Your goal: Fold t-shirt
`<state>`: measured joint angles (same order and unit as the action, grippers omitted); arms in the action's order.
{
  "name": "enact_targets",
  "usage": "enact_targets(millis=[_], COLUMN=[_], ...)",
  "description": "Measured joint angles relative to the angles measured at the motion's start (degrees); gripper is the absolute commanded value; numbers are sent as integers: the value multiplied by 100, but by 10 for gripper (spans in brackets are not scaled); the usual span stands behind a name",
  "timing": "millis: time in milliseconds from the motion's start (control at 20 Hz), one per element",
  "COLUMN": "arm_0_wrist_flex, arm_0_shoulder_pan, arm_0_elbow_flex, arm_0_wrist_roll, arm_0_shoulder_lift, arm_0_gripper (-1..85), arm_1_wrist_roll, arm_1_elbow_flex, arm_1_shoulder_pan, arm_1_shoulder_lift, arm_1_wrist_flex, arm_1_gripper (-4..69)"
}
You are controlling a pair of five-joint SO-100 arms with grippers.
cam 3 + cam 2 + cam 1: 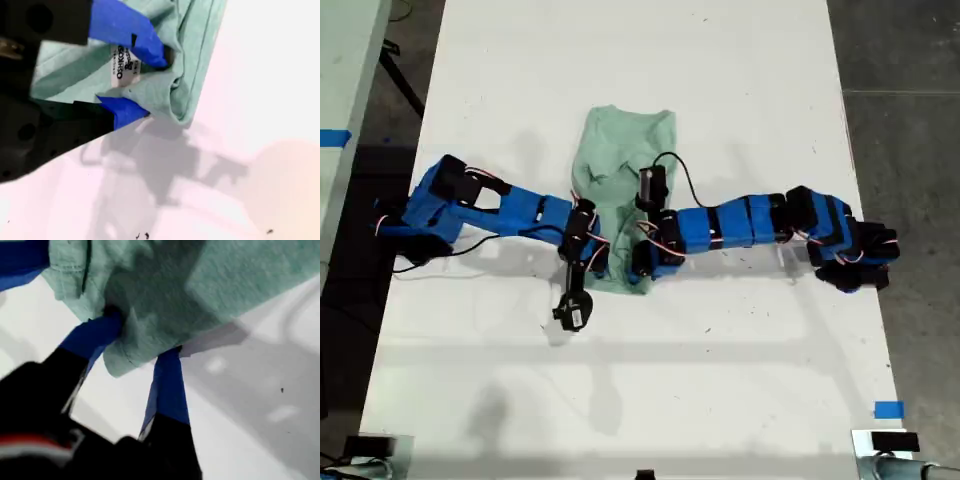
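Mint t-shirt (620, 160) hem pinched by my first gripper (142, 342), my second gripper (150, 82)

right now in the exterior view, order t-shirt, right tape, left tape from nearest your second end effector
1. t-shirt, mid-table, gripped in my second end effector.
2. right tape, exterior view's lower right.
3. left tape, its left edge.

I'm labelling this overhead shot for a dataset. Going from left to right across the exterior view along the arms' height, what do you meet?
A blue-and-black robot arm → the pale mint-green cloth t-shirt, bunched in a narrow strip on the white table → the other blue-and-black robot arm.
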<state>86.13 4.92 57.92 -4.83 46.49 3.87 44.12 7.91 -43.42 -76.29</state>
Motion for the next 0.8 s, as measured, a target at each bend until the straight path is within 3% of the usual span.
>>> enact_targets(millis=[400, 800], arm_0_wrist_flex=[343, 633], arm_0_shoulder_pan=[246, 1266], arm_0_elbow_flex=[-158, -404], arm_0_wrist_roll=[35, 396], arm_0_shoulder_lift=[149, 1107], arm_0_gripper=[0, 0], arm_1_wrist_roll=[-88, -598], arm_1_elbow_flex=[-70, -70], arm_1_shoulder_pan=[123, 993], arm_1_shoulder_lift=[-185, -1046], arm_1_wrist_flex=[-264, -325], arm_1_gripper=[-12, -12])
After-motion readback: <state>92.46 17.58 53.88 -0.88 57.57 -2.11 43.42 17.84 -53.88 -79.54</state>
